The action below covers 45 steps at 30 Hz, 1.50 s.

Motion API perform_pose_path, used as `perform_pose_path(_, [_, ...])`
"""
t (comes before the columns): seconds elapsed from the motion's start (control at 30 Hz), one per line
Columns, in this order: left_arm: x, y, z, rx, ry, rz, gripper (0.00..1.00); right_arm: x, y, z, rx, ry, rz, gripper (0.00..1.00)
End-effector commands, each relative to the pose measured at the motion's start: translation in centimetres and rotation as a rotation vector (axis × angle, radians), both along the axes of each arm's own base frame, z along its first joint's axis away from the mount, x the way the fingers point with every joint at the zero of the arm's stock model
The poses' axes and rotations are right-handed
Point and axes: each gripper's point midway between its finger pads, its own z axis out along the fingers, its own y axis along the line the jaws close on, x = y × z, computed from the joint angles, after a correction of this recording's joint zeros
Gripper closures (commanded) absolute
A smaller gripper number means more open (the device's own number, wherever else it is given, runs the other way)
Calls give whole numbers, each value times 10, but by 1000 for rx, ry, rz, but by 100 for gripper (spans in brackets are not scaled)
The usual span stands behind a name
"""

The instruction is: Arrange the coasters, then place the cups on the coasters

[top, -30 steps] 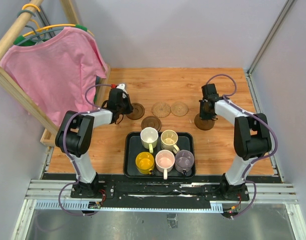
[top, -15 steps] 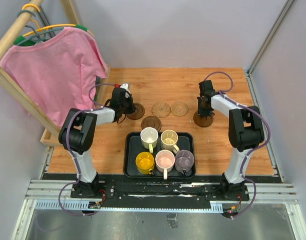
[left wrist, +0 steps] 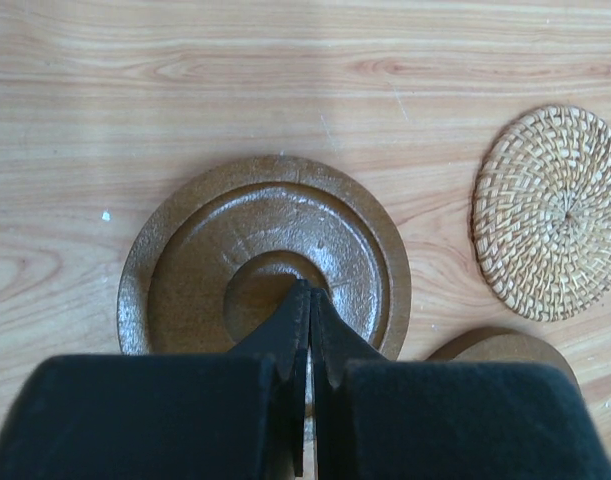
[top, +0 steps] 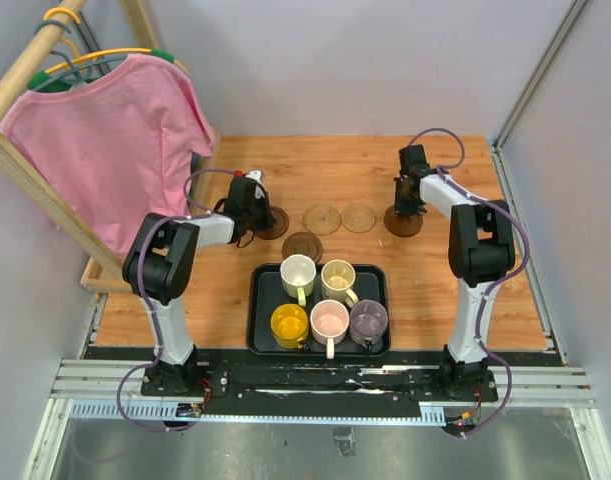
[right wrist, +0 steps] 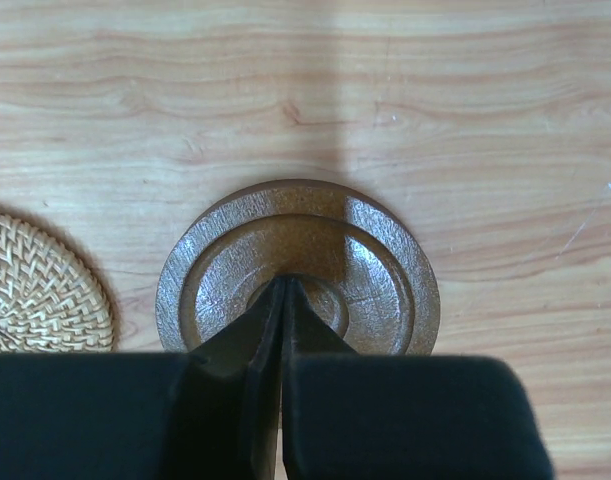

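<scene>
Five coasters lie on the wooden table behind the tray. My left gripper (top: 257,212) is shut, its tips (left wrist: 307,292) pressed on the centre of the leftmost dark coaster (left wrist: 215,250) (top: 275,224). My right gripper (top: 406,208) is also shut, tips (right wrist: 283,284) resting on the centre of the rightmost dark coaster (right wrist: 375,260) (top: 403,226). Two tan woven coasters (top: 322,218) (top: 358,217) lie between them, and a third dark coaster (top: 302,246) sits nearer the tray. The white (top: 298,272), cream (top: 337,277), yellow (top: 289,323), pink (top: 330,321) and purple (top: 368,320) cups stand in the tray.
The black tray (top: 257,310) sits at the near middle of the table. A wooden rack with a pink shirt (top: 105,140) stands along the left side. Grey walls close the back and right. One tan coaster (left wrist: 550,212) (right wrist: 35,290) shows in each wrist view.
The right gripper has slid its dark coaster away from the tray, toward the back, level with the tan coasters. The left gripper has shifted slightly right onto its dark coaster.
</scene>
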Motion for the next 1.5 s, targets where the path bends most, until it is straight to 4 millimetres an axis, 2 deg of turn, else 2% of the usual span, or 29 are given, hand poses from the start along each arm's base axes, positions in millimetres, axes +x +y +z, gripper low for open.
perform_pose_path(0.0, [2,4,-16,37,49,21,100,4,-2,-4,16,15,27,99])
perform_pose_path(0.1, [11,6,-15,55,38,38,100,7,4,14,48,-39,55,99])
perform_pose_path(0.23, [23,7,-13,72,30,50,100,-1,12,44,88,-110,96,99])
perform_pose_path(0.37, [33,5,-8,72,14,54,99,-14,22,65,126,-157,137,99])
perform_pose_path(0.47, [34,3,-4,66,8,49,99,-29,43,77,175,-176,207,99])
perform_pose_path(0.57, [31,2,1,56,-1,44,99,-46,80,82,243,-169,315,99])
perform_pose_path(0.73, [22,-1,15,22,-32,17,99,-71,143,79,308,-130,492,99])
perform_pose_path(0.9, [12,-3,50,-27,-96,3,99,-90,192,66,337,-79,615,99])
perform_pose_path(0.97, [9,-2,69,-41,-134,4,99,-94,207,62,352,-63,654,99])
perform_pose_path(1.07, [5,0,88,-53,-173,10,99,-97,226,55,374,-40,697,99])
perform_pose_path(1.2, [-1,5,104,-55,-205,28,99,-100,244,49,397,-6,735,99])
perform_pose_path(1.37, [-7,15,115,-47,-230,64,98,-106,265,37,404,34,788,99])
perform_pose_path(1.47, [-9,18,114,-35,-226,82,98,-114,278,31,418,65,820,99])
